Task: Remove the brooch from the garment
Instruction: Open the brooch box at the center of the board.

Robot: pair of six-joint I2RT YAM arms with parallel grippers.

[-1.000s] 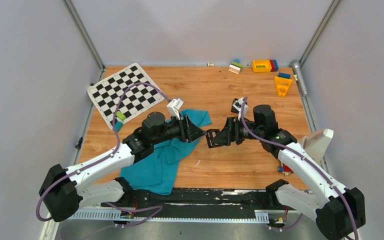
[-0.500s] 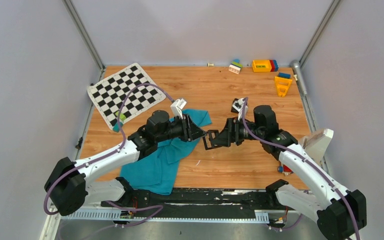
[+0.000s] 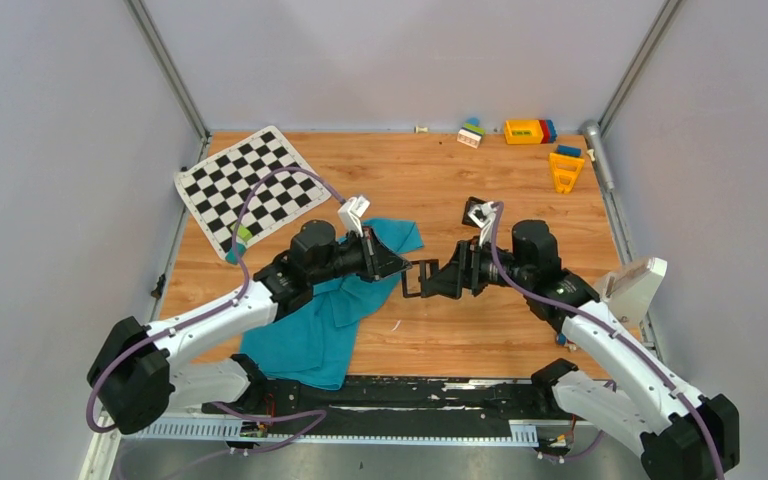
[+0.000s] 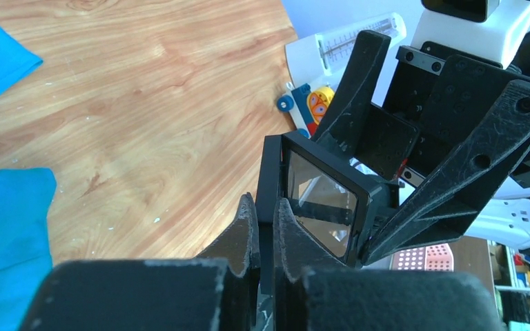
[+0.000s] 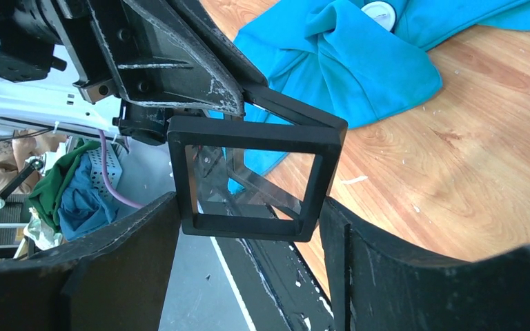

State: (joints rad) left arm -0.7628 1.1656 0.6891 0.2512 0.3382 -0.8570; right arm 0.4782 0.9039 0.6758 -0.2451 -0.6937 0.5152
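The teal garment (image 3: 320,330) lies crumpled on the wooden table under my left arm; it also shows in the right wrist view (image 5: 359,62) with a small round white piece (image 5: 379,12) on it. The brooch is not visible in any view. Between the arms, above the table, hangs an opened black square box with clear windows (image 3: 418,278). My left gripper (image 3: 407,268) (image 4: 266,207) is shut on the thin edge of one frame (image 4: 321,196). The other frame (image 5: 255,134) spans the jaws of my right gripper (image 3: 430,282) (image 5: 248,200), which grips it by its sides.
A black-and-white checkered mat (image 3: 245,185) lies at the back left, a green piece (image 3: 241,235) by its near corner. Coloured toy blocks (image 3: 525,130) (image 3: 565,168) sit at the back right. Another small black box (image 3: 478,212) lies behind my right wrist; a white object (image 3: 635,285) stands at the right edge.
My left gripper has closed onto the edge of the black box. Both arms stayed nearly in place with the box between them; the right jaws kept their width.
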